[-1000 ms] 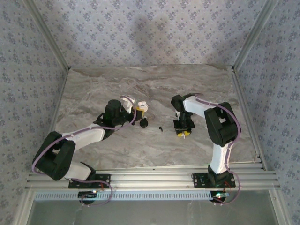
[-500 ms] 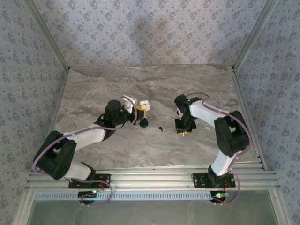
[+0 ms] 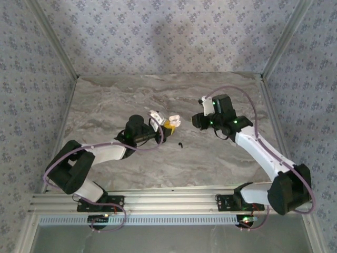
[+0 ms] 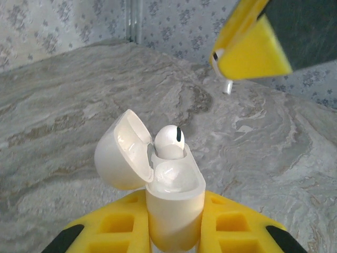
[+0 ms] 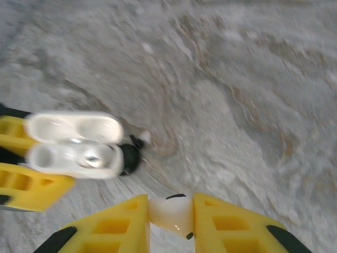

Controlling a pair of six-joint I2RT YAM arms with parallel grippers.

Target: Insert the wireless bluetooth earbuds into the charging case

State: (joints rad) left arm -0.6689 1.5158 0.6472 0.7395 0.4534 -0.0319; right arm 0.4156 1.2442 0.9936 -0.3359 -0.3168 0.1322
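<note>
- While the left pincer (image 4: 174, 224) is clamped on the lower body of the white charging case (image 4: 174, 192), the case stands upright between its yellow fingers (image 4: 113, 229). The lid (image 4: 124, 153) is hinged back to the left in the left wrist view.
- One seated white earbud (image 4: 169, 141) rests in a slot of the case, its rounded head rising above the rim next to the open lid.
- The right pincer (image 5: 169, 205) is closed on a second white earbud (image 5: 169, 216), which is pinched between its two yellow fingertips (image 5: 126, 216) in the right wrist view.
- Seen from the left wrist, a yellow finger of the right pincer hangs above and to the right of the case, apart from it. A pale stem pokes down from the finger's tip.
- From above, the two pincers face each other over the middle of the marbled worktop (image 3: 116, 100), near one another but not touching. The case is on the left side of the gap.
- A black earbud (image 3: 180, 144) lies loose on the worktop, on the near side of that gap, touching neither pincer.
- In the right wrist view a dark round object (image 5: 129, 158) sits just beside the open case. It is too blurred to tell what it is or whether it touches the case.
</note>
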